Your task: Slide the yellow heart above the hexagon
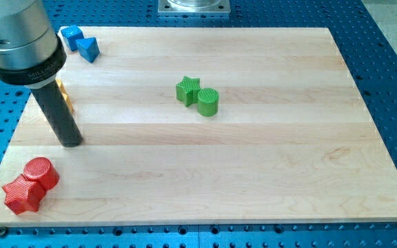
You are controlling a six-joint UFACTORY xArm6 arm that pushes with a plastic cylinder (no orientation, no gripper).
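My rod comes down at the view's left, and my tip [69, 142] rests on the wooden board [253, 172]. Just behind the rod, on its right side, small yellow-orange slivers [66, 102] of one or two blocks show. The rod hides most of them, so their shapes cannot be made out. No heart or hexagon can be clearly identified. My tip is a little below these yellow pieces in the view.
A blue cube [70, 34] and a blue triangle [88, 49] sit at the top left. A green star [187, 89] touches a green cylinder [208, 102] near the middle. A red cylinder [41, 172] and a red star [21, 195] sit at the bottom left.
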